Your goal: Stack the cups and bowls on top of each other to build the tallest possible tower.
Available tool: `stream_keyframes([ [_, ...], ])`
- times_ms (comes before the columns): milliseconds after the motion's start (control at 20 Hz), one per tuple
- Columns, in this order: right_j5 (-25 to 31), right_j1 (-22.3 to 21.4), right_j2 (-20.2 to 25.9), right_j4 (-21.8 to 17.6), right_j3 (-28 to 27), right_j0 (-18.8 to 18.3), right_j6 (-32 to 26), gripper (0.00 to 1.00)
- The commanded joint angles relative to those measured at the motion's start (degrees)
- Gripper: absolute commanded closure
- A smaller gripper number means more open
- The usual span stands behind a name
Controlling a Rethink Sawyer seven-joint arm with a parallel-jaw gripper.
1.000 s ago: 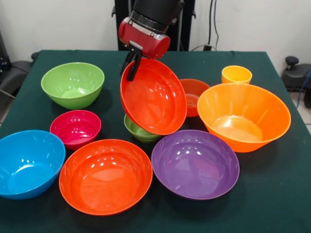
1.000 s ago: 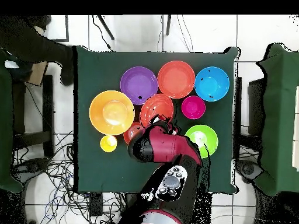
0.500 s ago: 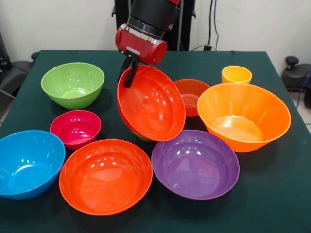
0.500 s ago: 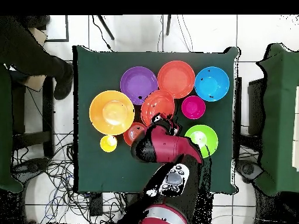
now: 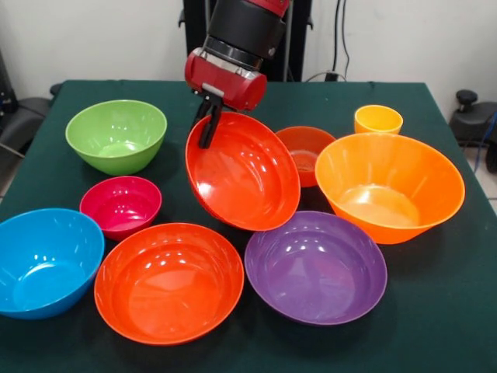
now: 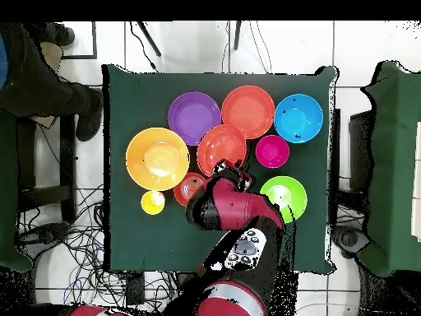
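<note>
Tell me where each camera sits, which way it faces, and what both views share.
Front view: sits low across the table, facing the robot; the red and black arm comes down from the top, its gripper pinching the rim of a tilted red-orange bowl.
Overhead view: looks straight down on the table, robot base at the bottom; the arm reaches up toward the bowls, and a person shows at the upper left.
Shared: the held bowl, the purple bowl and the yellow cup.

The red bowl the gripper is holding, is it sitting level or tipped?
Tipped. The red bowl hangs from the gripper by its upper rim, its empty inside turned toward the front camera.
</note>
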Motion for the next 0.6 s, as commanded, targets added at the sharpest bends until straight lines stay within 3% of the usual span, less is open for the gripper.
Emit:
stream_keyframes([
  [50,-3.7,2.6,5.5,1.5,1.0,-0.5,6.9,1.00],
  [500,-3.8,2.9,4.2,2.6,1.7,1.0,7.6,1.00],
  [600,-2.5,1.0,4.3,1.9,3.4,0.8,7.3,1.00],
])
